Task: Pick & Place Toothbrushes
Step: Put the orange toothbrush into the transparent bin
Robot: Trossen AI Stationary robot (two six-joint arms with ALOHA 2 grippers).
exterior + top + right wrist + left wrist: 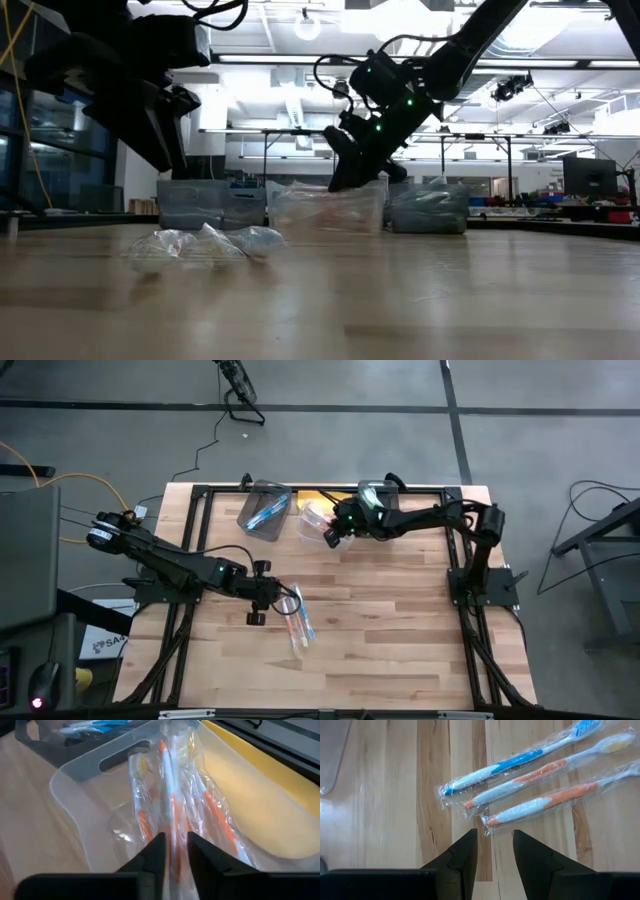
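Orange-handled, wrapped brush (172, 815) stands between my right jaws (175, 851), which sit narrow around it over the clear bin (85, 775) at the far edge of the worktop (400, 620). More wrapped orange brushes already lie in that bin. I judge this to be the release. To do it well I should spread the jaws fully so the crinkly wrapper slips free, keep low so the brush falls inside the walls, then lift straight up so film does not snag and drag it out. My left jaws (493, 855) hover partly spread, holding nothing, just short of three wrapped brushes (540, 775) lying side by side on the wood: one blue, two orange. The nearest orange one is the easy next pick, taken across its handle.
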